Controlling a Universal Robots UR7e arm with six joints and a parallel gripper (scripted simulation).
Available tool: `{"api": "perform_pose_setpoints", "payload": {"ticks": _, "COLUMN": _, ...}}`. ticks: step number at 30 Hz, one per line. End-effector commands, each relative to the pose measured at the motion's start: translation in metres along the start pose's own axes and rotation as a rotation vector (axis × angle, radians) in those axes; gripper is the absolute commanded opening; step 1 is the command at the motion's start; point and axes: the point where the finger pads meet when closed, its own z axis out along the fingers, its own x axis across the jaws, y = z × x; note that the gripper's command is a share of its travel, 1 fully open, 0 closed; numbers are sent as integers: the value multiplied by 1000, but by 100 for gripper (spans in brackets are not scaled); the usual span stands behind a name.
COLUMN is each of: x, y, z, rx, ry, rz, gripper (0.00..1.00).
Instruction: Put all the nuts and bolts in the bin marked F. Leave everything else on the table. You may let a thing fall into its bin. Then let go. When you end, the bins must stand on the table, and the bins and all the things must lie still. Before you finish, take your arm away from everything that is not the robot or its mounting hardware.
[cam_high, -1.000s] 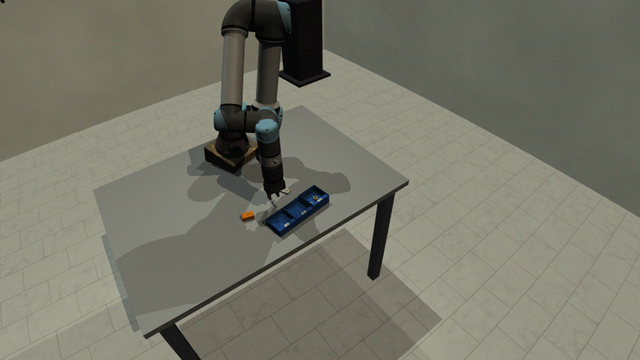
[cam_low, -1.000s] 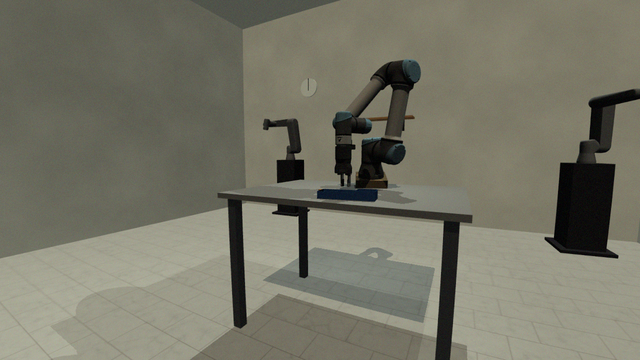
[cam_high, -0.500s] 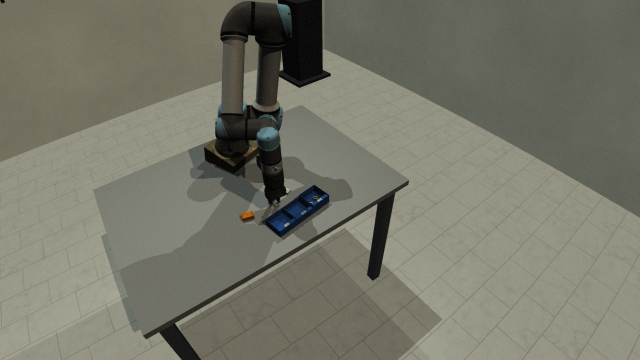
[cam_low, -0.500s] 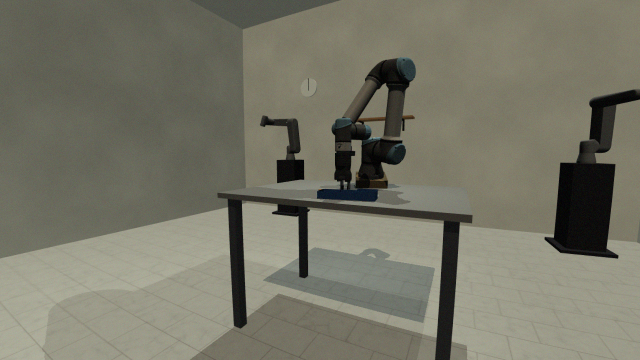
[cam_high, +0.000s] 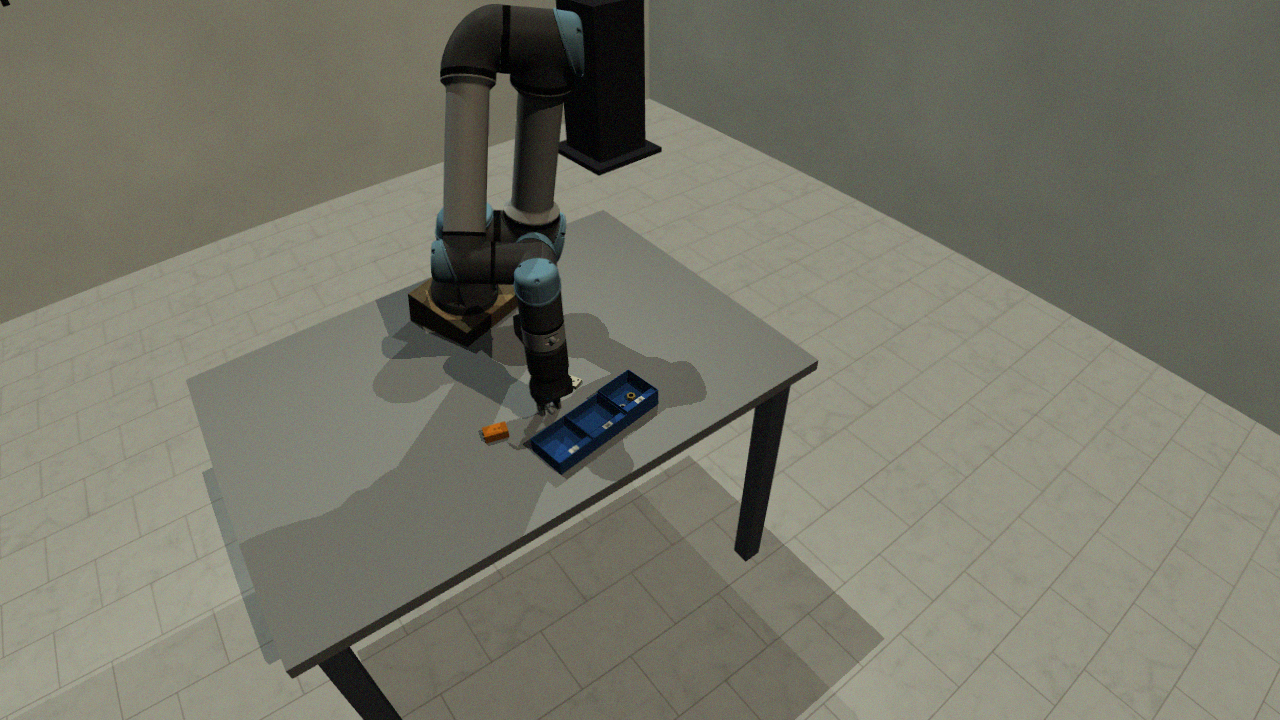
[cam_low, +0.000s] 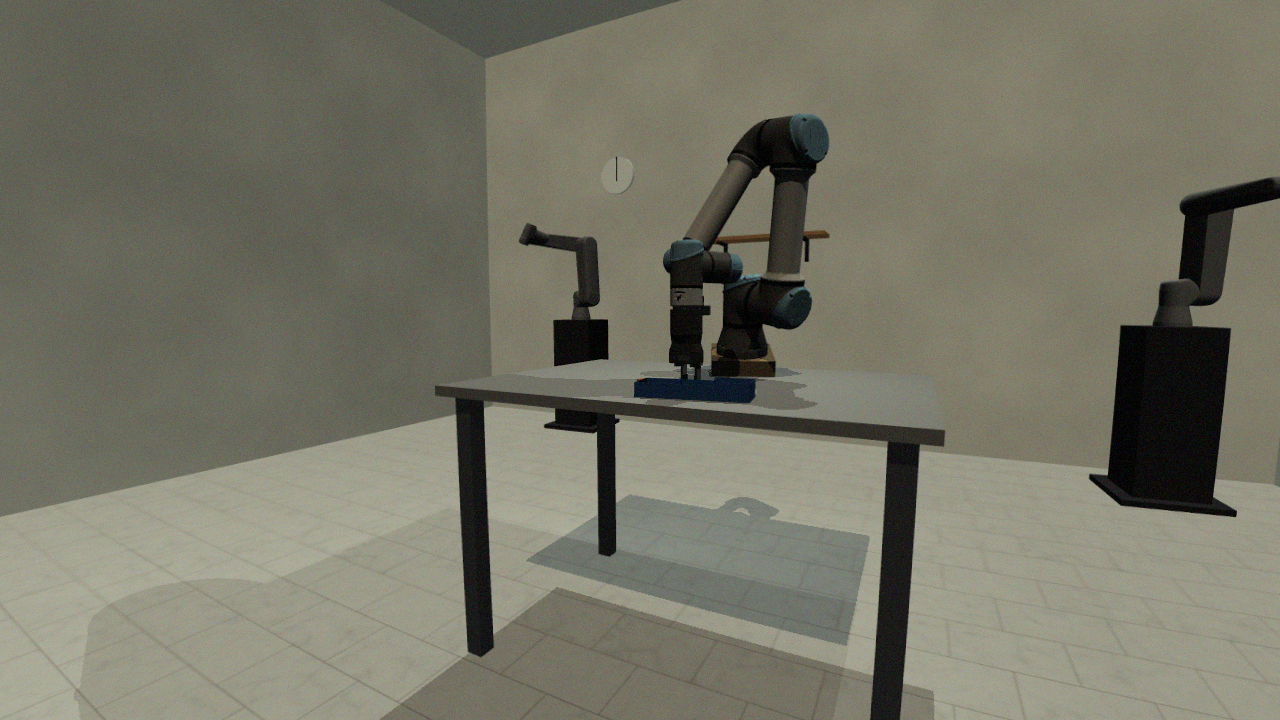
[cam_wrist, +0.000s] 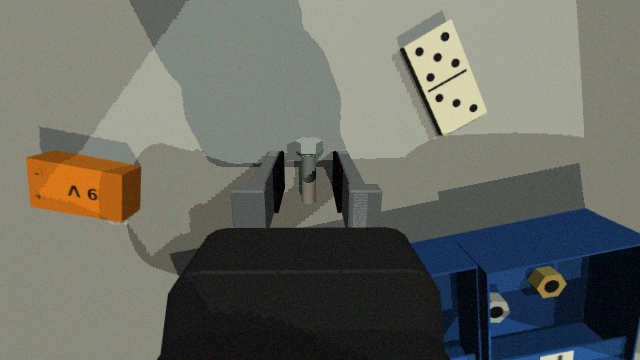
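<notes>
I've got the pincer (cam_wrist: 306, 182) low on the surface (cam_wrist: 75, 280), part open, gripping nothing | bolt (cam_wrist: 308, 170) lying between my fingers, gaps both sides | blue bin (cam_wrist: 530, 240) just right: brass nut (cam_wrist: 547, 282), silver nut (cam_wrist: 498, 311) inside | orange block (cam_wrist: 82, 186), domino (cam_wrist: 444, 76) apart

Robot lab, pedestal arms (cam_low: 1199, 259), work table (cam_low: 805, 420)
</notes>
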Motion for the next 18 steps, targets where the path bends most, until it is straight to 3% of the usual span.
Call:
{"api": "perform_pose_setpoints", "payload": {"ticks": 1, "x": 0, "y": 0, "z": 0, "rx": -1, "ry": 0, "rz": 0, "gripper": 62}}
{"api": "perform_pose_setpoints", "payload": {"ticks": 3, "x": 0, "y": 0, "z": 0, "rx": -1, "ry": 0, "rz": 0, "gripper": 62}}
{"api": "perform_pose_setpoints", "payload": {"ticks": 4, "x": 0, "y": 0, "z": 0, "rx": -1, "ry": 0, "rz": 0, "gripper": 32}}
{"api": "perform_pose_setpoints", "payload": {"ticks": 18, "x": 0, "y": 0, "z": 0, "rx": -1, "ry": 0, "rz": 0, "gripper": 32}}
